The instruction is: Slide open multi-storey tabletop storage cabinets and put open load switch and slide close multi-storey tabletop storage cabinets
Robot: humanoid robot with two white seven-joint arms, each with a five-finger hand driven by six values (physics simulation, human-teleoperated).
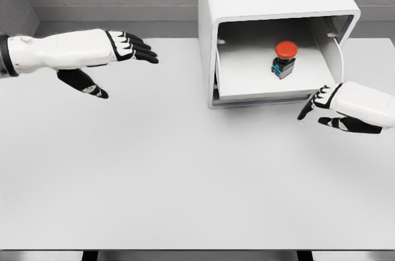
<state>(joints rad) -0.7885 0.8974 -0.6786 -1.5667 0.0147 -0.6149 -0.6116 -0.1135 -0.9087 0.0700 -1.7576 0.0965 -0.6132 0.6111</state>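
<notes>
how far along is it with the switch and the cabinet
Done: the cabinet is open and the load switch, with its red button, sits inside on the drawer tray. In hand: nothing; the right hand hangs open by the tray's front right corner, and the left hand hovers open over the table. Left: sliding the drawer shut.

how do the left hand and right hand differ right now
The left hand hovers over bare table, far left of the cabinet; the right hand sits just below the cabinet's front right corner. The left hand's fingers point right, the right hand's point left. Both are white with black fingers, open and holding nothing.
</notes>
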